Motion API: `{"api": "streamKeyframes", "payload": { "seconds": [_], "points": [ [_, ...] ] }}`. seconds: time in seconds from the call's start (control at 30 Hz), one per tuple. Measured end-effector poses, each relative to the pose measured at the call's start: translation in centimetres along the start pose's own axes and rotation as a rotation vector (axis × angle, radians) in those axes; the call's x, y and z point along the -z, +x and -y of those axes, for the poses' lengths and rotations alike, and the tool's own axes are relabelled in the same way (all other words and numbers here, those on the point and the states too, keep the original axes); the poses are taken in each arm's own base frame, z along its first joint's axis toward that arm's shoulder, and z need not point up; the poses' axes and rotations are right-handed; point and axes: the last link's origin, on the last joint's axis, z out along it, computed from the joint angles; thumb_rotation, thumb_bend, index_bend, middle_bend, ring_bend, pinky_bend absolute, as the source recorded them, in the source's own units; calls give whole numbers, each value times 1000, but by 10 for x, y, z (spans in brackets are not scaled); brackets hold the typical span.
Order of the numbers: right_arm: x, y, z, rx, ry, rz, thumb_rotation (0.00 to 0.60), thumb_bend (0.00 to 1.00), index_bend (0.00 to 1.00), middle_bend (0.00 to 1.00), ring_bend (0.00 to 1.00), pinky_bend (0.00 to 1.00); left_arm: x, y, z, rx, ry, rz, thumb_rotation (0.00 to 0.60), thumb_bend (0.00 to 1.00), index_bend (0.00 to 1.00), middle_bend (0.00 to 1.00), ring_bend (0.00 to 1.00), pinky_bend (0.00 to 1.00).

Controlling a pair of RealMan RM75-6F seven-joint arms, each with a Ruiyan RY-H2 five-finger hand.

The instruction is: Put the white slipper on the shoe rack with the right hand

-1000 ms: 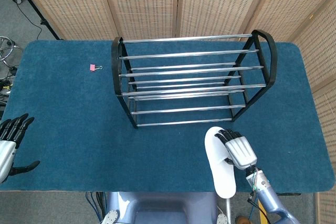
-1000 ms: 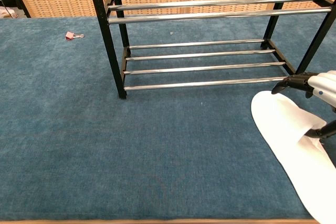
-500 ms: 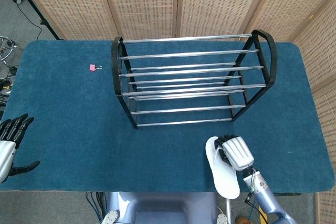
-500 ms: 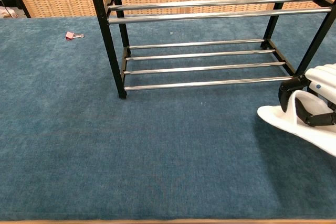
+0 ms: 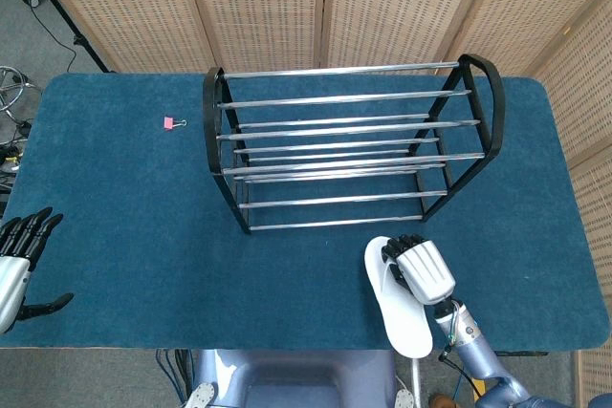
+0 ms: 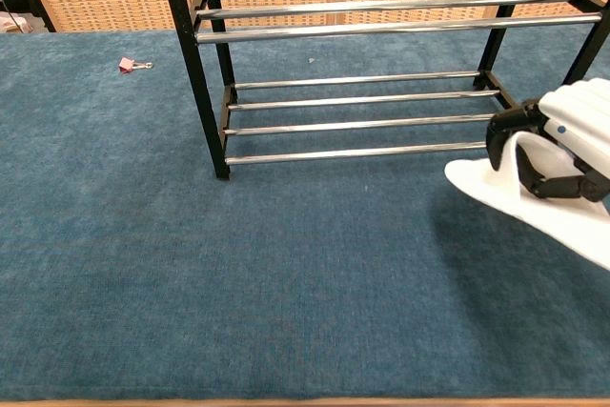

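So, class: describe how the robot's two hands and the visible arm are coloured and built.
The right hand has a white ribbed back and black fingers, on a pale blue-grey arm with thin wires at the wrist. The left hand shows black fingers and a silvery-white body.

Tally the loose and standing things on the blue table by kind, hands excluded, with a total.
White slipper: 1, held by the right hand
Shoe rack: 1
Pink binder clip: 1
Total: 3
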Motion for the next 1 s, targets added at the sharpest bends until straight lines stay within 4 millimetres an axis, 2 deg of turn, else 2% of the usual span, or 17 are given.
{"api": "streamKeyframes", "payload": {
  "seconds": [0.2, 0.37, 0.77, 1.0],
  "points": [
    [-14, 2, 3, 0, 3, -44, 600, 719, 571, 555, 521, 590, -1, 0, 1, 3, 4, 0, 600, 0, 0, 0, 0, 0],
    [-15, 7, 4, 5, 3, -73, 600, 719, 571, 555, 521, 590, -1, 1, 2, 10, 7, -3, 600, 0, 0, 0, 0, 0],
    [-12, 48, -6, 53, 70, -155, 600, 719, 572, 556, 521, 590, -1, 1, 1, 2, 6, 1, 600, 0, 0, 0, 0, 0],
    [-13, 73, -1, 41, 101, -225, 600, 718, 574, 558, 521, 590, -1, -2, 0, -6, 5, 6, 600, 0, 0, 0, 0, 0]
  ]
}}
